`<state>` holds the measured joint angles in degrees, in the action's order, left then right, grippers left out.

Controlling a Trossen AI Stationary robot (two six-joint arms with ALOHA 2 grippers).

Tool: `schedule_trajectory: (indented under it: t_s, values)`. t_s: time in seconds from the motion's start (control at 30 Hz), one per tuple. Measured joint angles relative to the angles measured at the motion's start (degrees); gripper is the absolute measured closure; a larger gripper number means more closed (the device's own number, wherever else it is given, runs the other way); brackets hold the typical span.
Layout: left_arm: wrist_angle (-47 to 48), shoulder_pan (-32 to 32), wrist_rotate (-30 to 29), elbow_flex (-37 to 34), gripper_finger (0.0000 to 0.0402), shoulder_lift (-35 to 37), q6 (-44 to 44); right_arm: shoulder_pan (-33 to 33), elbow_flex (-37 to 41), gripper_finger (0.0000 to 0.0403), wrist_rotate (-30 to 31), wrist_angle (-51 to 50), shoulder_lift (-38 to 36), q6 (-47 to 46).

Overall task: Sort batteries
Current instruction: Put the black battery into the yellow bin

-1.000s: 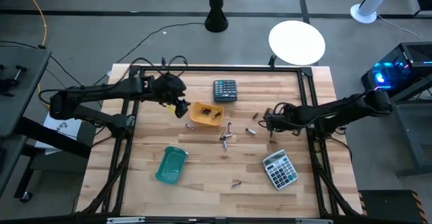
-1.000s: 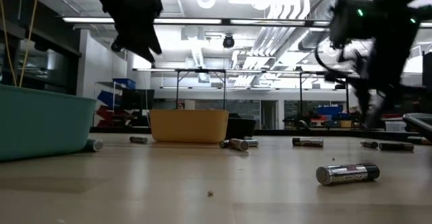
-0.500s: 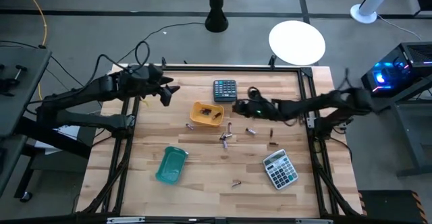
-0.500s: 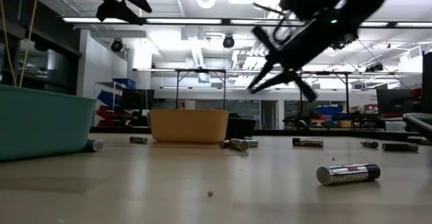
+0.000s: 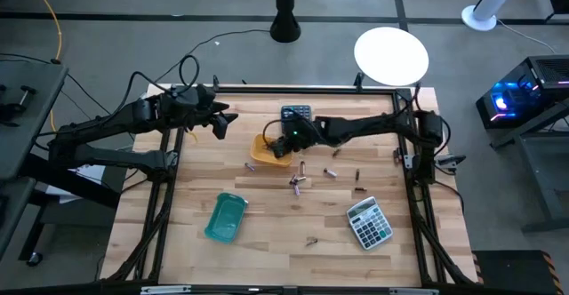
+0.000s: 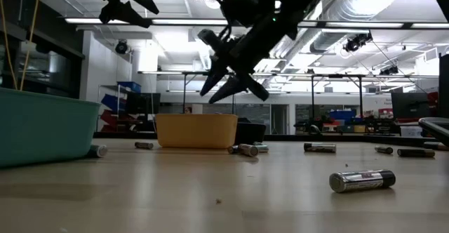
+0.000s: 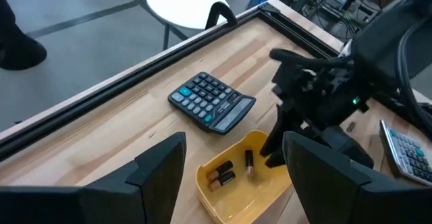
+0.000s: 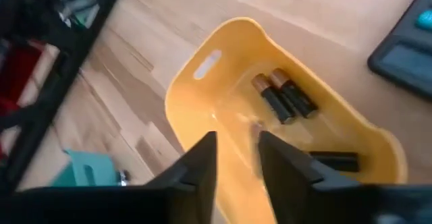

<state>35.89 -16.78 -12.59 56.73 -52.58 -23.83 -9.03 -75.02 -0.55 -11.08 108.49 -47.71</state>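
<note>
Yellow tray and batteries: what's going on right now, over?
Right gripper open above yellow tray. Left gripper open, waiting aside. Batteries in tray, more loose on table. Nothing blocking.

Yellow tray (image 5: 267,157), teal tray (image 5: 225,218), pale wooden table (image 5: 267,242).

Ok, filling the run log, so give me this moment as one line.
right gripper: open over yellow bin | bin: three batteries | left gripper: open, waiting left of bin | teal bin: untouched

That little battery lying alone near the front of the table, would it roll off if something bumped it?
Probably. The battery is a smooth cylinder lying on its side on the flat wooden table, so a sideways nudge would likely roll it. Its shiny casing looks slippery to pinch.
</note>
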Motion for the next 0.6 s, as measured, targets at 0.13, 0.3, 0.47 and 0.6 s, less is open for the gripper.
schedule_trajectory:
  t_s: [0.13, 0.3, 0.47, 0.6]
  values:
    - [1.4, 0.0, 0.0, 0.0, 0.0161, 0.0, 0.3, -1.0, -2.7, 0.0226, -1.2, -11.8, -1.2, 9.0]
    - [6.6, 0.0, 0.0, -0.6, 0.0161, -0.2, 0.4, -1.2, -1.2, 0.0198, 3.8, -34.6, -7.3, 9.0]
    - [6.5, 0.0, 0.6, -4.7, 0.0161, -0.3, -2.2, -0.5, 10.1, 0.0198, 8.0, -44.9, -14.8, -8.9]
    - [4.7, -0.1, 1.8, -7.5, 0.0161, -0.3, -4.8, -1.3, 19.6, 0.0197, 7.6, -39.4, -18.6, -24.4]
